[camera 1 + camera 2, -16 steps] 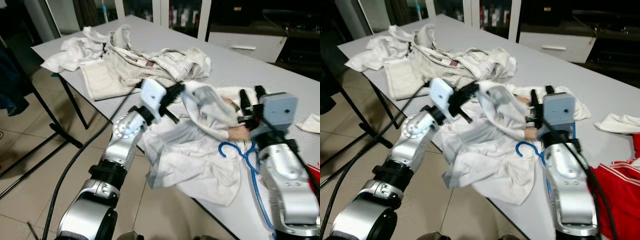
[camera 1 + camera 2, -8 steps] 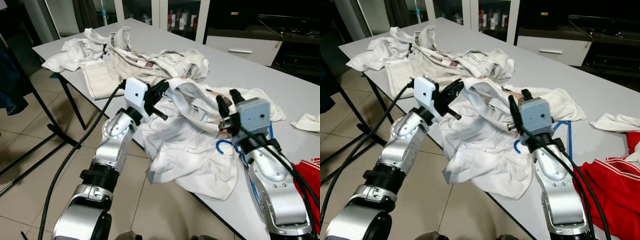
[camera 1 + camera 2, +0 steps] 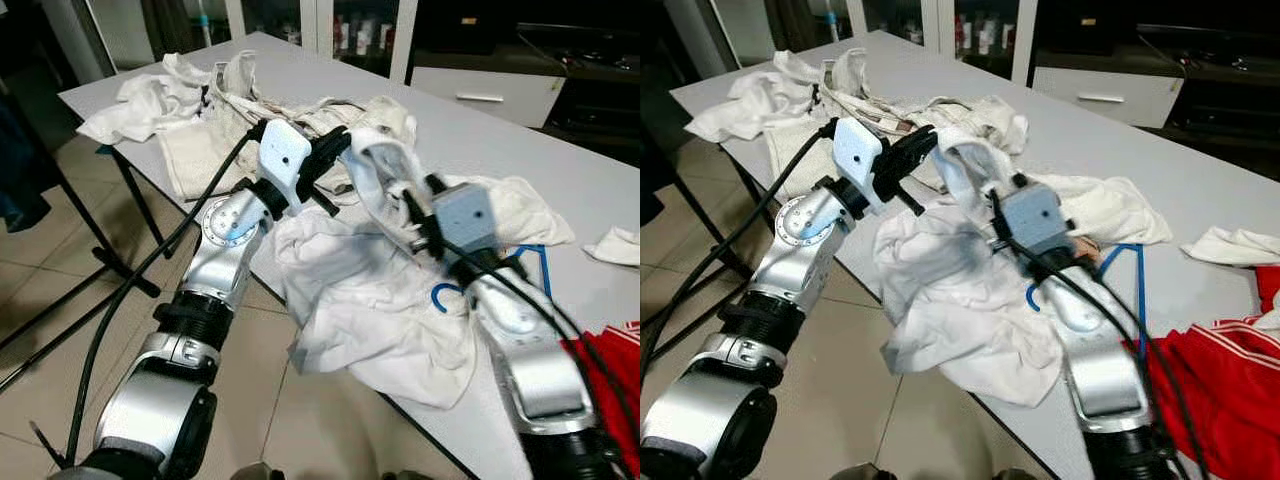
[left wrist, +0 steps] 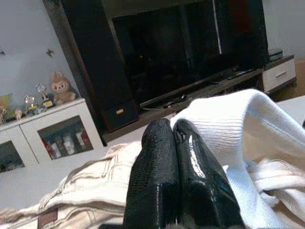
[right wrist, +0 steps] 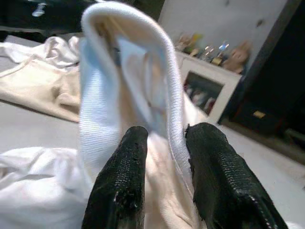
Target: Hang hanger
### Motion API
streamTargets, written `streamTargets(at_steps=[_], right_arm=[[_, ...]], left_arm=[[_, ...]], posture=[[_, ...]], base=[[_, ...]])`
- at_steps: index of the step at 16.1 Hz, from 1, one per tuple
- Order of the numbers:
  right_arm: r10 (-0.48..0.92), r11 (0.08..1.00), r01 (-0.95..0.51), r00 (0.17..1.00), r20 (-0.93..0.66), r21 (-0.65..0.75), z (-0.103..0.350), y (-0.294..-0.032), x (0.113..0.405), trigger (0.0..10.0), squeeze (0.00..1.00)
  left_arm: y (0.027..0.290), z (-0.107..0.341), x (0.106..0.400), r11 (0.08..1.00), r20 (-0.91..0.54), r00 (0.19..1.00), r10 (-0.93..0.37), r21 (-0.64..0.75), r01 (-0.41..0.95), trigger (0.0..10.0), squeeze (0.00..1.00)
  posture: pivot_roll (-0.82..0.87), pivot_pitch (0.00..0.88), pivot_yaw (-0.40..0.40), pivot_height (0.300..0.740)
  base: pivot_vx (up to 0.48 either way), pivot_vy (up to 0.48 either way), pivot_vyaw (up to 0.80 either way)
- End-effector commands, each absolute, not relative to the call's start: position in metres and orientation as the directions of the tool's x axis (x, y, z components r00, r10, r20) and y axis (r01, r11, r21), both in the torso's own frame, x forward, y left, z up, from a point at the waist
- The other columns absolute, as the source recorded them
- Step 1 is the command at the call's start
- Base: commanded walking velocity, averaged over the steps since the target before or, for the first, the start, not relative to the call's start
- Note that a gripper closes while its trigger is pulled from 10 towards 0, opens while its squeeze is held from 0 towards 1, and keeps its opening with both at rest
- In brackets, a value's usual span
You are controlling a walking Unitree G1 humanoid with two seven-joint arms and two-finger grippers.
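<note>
1. The left gripper (image 3: 340, 150) is raised over the near edge of the bench (image 3: 520, 150), its two black fingers (image 4: 164, 171) pressed together on a ribbed edge of the white garment (image 3: 380, 300), lifting a loop of that cloth off the pile.
2. The right gripper (image 3: 412, 215) reaches in from the other side, just beside the left one; its fingers (image 5: 128, 191) stand a little apart with the ribbed band of the same garment running between them, and whether they actually pinch it cannot be told.
3. The bench stretches away beyond both grippers, grey and long, with dark cabinets behind it.
4. The white garment lies crumpled under and between the two grippers, part of it hanging over the bench edge toward the tiled floor (image 3: 60, 330).
5. A heap of pale, striped clothes (image 3: 240, 110) lies farther along the bench, beyond the left gripper.
6. A red garment (image 3: 1230, 370) lies beside the right arm, on its outer side.
7. The blue hanger (image 3: 1120, 275) lies flat on the bench just behind the right gripper, its hook lying on top of the white garment.
</note>
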State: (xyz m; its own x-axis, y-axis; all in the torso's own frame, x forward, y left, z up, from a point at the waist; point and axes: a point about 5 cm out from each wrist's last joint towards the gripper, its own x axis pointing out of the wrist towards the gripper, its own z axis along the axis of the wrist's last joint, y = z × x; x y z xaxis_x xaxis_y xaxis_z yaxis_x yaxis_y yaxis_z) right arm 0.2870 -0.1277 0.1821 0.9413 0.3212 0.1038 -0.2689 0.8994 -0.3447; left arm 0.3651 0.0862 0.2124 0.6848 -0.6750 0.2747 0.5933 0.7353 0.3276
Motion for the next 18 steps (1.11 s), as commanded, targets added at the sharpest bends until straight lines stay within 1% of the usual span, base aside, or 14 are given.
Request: streamTargets(at_steps=[1, 3, 4, 5, 6, 7, 11, 14, 18], right_arm=[[0.341, 0.897, -0.292, 0.935, 0.097, -0.333, 0.184, -0.125, 0.289, 10.0, 0.00], [0.305, 0.892, -0.269, 0.951, 0.044, -0.364, 0.177, -0.125, 0.299, 10.0, 0.00], [0.263, 0.898, -0.234, 0.965, 0.026, -0.373, 0.176, -0.128, 0.307, 10.0, 0.00], [0.251, 0.901, -0.226, 0.968, 0.022, -0.370, 0.176, -0.129, 0.308, 10.0, 0.00], [0.232, 0.908, -0.210, 0.973, 0.017, -0.362, 0.177, -0.132, 0.311, 4.7, 0.00], [0.210, 0.916, -0.192, 0.978, 0.013, -0.353, 0.177, -0.136, 0.313, 0.0, 0.00], [0.133, 0.928, -0.112, 0.990, 0.036, -0.354, 0.181, -0.149, 0.316, 0.0, 0.00], [-0.026, 0.940, 0.068, 0.991, 0.128, -0.335, 0.198, -0.172, 0.321, 0.0, 0.00], [-0.076, 0.919, 0.154, 0.972, 0.221, -0.364, 0.220, -0.185, 0.326, 0.0, 0.00]], left_arm=[[0.089, 0.220, 0.367, 0.740, 0.292, 0.684, -0.669, 0.349, 0.575, 10.0, 0.00], [0.089, 0.224, 0.368, 0.742, 0.306, 0.680, -0.667, 0.352, 0.570, 10.0, 0.00], [0.089, 0.224, 0.367, 0.739, 0.308, 0.674, -0.671, 0.353, 0.574, 10.0, 0.00], [0.088, 0.223, 0.367, 0.737, 0.307, 0.673, -0.673, 0.354, 0.576, 10.0, 0.00], [0.088, 0.220, 0.366, 0.735, 0.304, 0.672, -0.676, 0.353, 0.579, 10.0, 0.00], [0.087, 0.218, 0.365, 0.734, 0.304, 0.671, -0.677, 0.349, 0.583, 10.0, 0.00], [0.085, 0.213, 0.362, 0.735, 0.302, 0.672, -0.676, 0.336, 0.589, 10.0, 0.00], [0.085, 0.212, 0.361, 0.738, 0.303, 0.674, -0.673, 0.331, 0.588, 10.0, 0.00], [0.084, 0.215, 0.361, 0.736, 0.308, 0.670, -0.676, 0.332, 0.590, 10.0, 0.00]], posture=[[-0.05, 0.000, 0.045, 0.723], [-0.04, 0.000, 0.042, 0.723], [-0.04, 0.000, 0.043, 0.723], [-0.04, 0.000, 0.044, 0.723], [-0.04, 0.000, 0.044, 0.723], [-0.03, 0.000, 0.040, 0.723], [-0.03, 0.000, 0.035, 0.723], [-0.03, 0.000, 0.034, 0.723], [-0.04, 0.000, 0.037, 0.723]], base=[[0.000, 0.000, 0.00], [0.000, 0.000, 0.00], [0.000, 0.000, 0.00], [0.000, 0.000, 0.00], [0.000, 0.000, 0.00], [0.000, 0.000, 0.00], [0.000, 0.000, 0.00], [0.000, 0.000, 0.00], [0.000, 0.000, 0.00]])
